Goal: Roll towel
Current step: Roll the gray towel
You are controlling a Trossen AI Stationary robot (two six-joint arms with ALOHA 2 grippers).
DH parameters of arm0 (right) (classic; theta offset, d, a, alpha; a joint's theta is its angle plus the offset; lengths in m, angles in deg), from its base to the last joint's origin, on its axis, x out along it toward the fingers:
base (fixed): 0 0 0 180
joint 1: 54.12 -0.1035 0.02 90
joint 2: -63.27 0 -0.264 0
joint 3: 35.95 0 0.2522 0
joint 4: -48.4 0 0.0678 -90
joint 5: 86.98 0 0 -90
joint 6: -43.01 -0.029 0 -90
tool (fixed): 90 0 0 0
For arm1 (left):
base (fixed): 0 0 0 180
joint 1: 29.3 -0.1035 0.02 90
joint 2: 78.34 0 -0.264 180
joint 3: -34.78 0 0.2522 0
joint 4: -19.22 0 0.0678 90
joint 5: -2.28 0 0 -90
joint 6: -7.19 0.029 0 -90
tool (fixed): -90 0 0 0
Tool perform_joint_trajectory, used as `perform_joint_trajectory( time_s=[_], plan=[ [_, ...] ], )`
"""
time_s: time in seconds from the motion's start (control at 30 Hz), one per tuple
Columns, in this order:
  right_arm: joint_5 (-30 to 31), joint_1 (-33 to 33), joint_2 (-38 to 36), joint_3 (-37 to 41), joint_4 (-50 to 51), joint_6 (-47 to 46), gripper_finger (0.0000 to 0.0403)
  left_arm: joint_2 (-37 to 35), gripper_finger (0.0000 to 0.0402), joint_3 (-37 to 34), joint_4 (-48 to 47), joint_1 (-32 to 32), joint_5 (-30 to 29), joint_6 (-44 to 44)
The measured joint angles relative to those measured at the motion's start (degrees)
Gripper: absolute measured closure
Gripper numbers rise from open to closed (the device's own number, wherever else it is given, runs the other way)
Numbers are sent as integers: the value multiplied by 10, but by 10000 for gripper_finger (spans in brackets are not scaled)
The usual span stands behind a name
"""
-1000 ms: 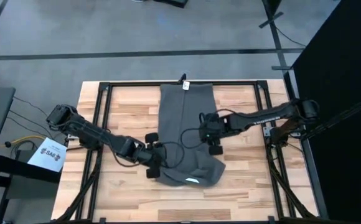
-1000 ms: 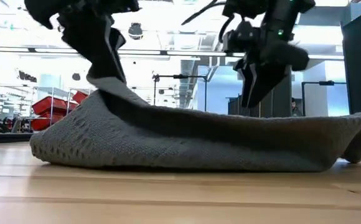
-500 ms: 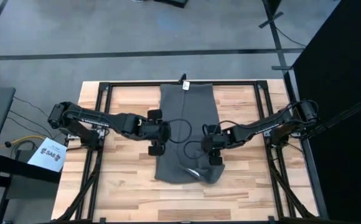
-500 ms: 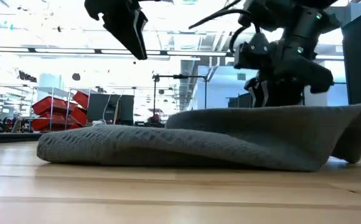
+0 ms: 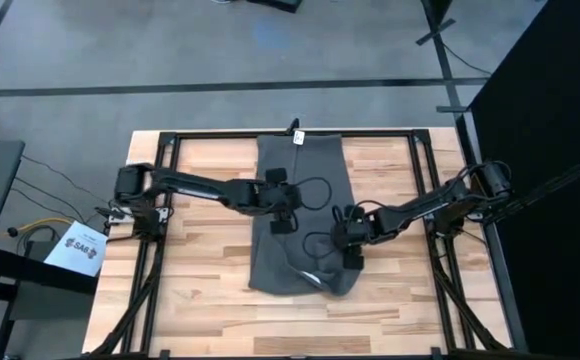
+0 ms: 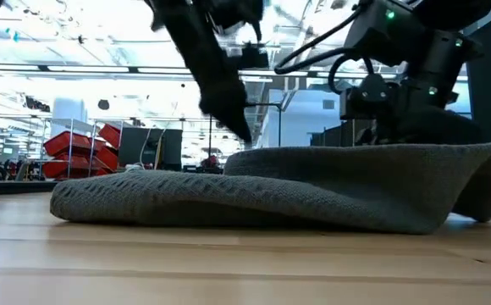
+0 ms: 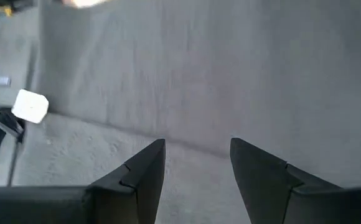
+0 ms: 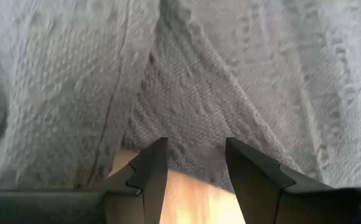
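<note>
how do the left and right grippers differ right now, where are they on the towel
The left gripper hangs over the middle of the towel, while the right gripper sits at the towel's right edge, nearer the folded front end. The left wrist view shows mostly cloth ahead; the right wrist view shows cloth plus bare wood. Both are open and hold nothing.

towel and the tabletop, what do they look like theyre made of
The towel looks like a soft knitted or waffle-weave cloth, dark grey and matte: a bumpy honeycomb texture shows and it sags into folds. The tabletop looks like light wood planks, with visible grain and seams; its smooth surface suggests a sealed finish.
</note>
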Motion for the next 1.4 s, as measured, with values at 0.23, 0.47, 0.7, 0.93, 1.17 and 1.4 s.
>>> perform_joint_trajectory(
  time_s=[0.23, 0.47, 0.7, 0.93, 1.17, 1.4],
  plan=[
    [3, -15, -2, -2, 62, -8, 255, 77, 234, 0, -13, -36, 0, 7],
    [8, -18, -6, -4, 191, -29, 255, 91, 234, 3, -124, -57, -3, -22],
    [-4, -38, -63, 1, 331, -120, 255, 91, 234, 2, -239, -78, -14, -82],
    [47, -81, -178, 0, 263, -194, 255, 91, 234, 1, -263, -81, -14, -125],
    [52, -81, -178, 0, 76, -142, 255, 92, 234, 0, -242, -81, -20, -133],
    [31, -106, -69, 0, 90, -153, 255, 92, 234, 1, -252, -81, -25, -139]
  ],
)
